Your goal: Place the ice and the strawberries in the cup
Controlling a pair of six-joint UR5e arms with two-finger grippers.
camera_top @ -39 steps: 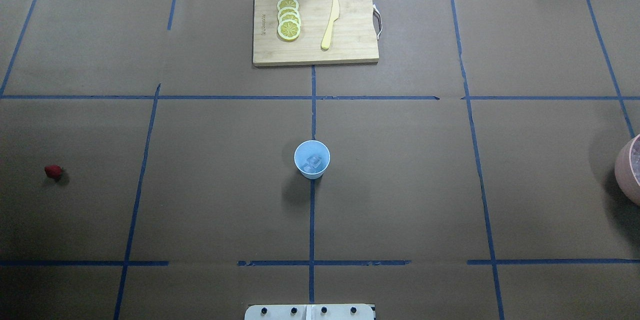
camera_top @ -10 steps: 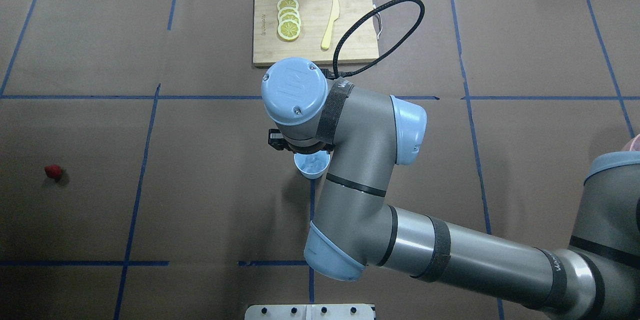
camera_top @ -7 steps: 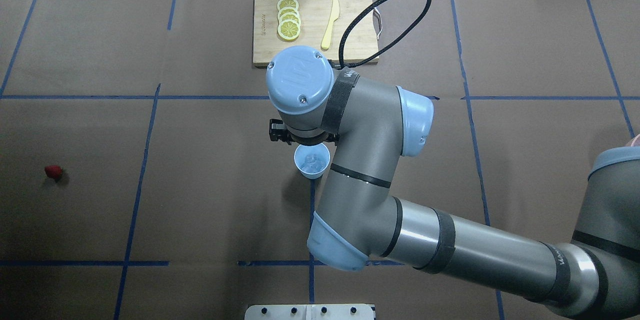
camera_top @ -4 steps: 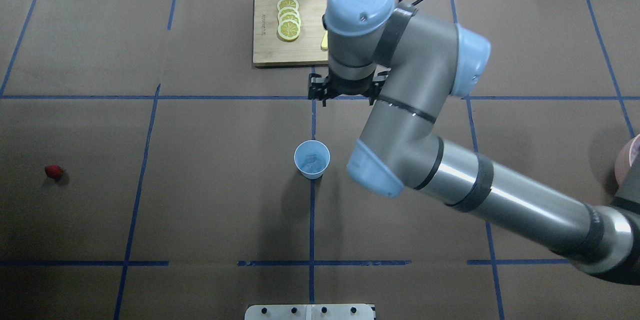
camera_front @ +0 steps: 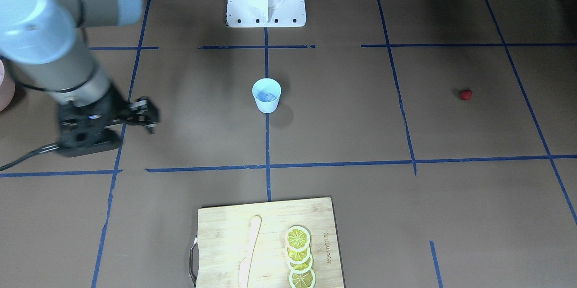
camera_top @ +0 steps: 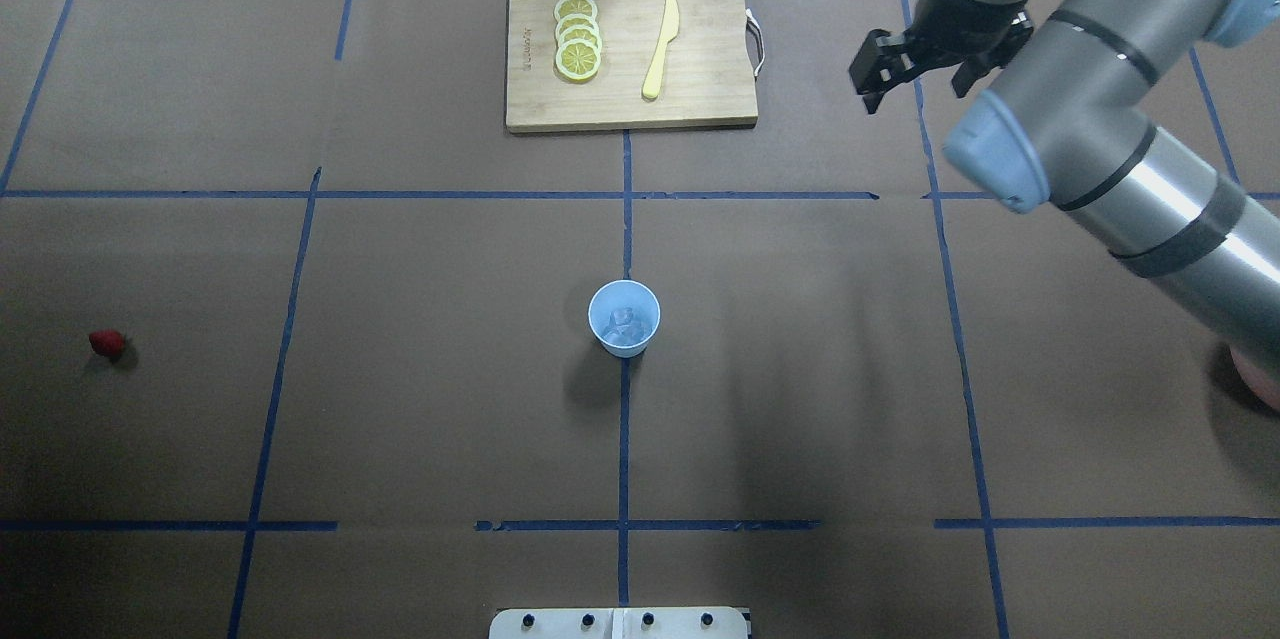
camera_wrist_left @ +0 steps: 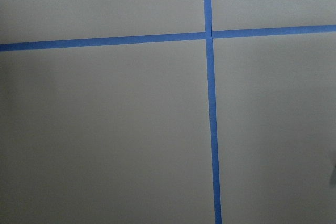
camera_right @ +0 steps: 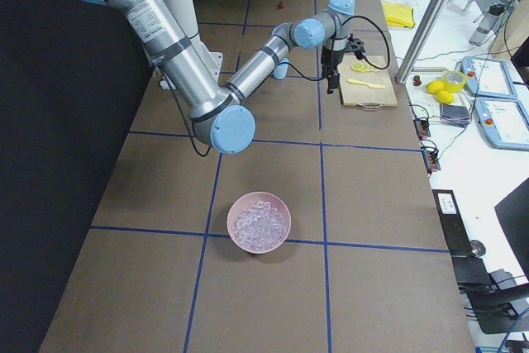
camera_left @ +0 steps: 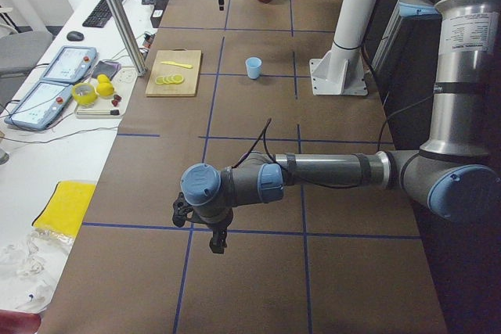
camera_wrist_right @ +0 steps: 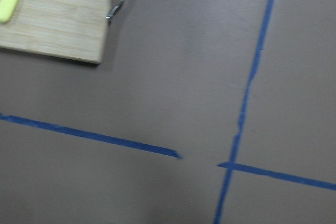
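Saw the right gripper [camera_top: 917,82] hanging over bare table [camera_top: 400,399] just beside the handle end of the cutting board [camera_top: 710,69], fingers spread, nothing between them. Could not tell whether the left gripper [camera_left: 215,242] was spread or closed, since only the side view showed it.

Found the strawberry [camera_top: 107,343] well apart from the right gripper, across the table beyond the cup [camera_top: 624,319]. Judged it light, soft and easily bruised, with a skin likely to slip. Best pinched gently across its widest part, from above. Could not make out which way its tip pointed or where its long axis ran, being too small.

Found the cup between right gripper and berry, upright, mouth up, long axis vertical. Judged it light thin plastic, easy to tip if nudged at the rim.

Noted ice [camera_top: 625,322] already inside it, and more heaped in the pink bowl [camera_right: 259,250], well behind the right gripper. Judged the cubes hard, small and slippery, needing a firm, square pinch on flat faces.
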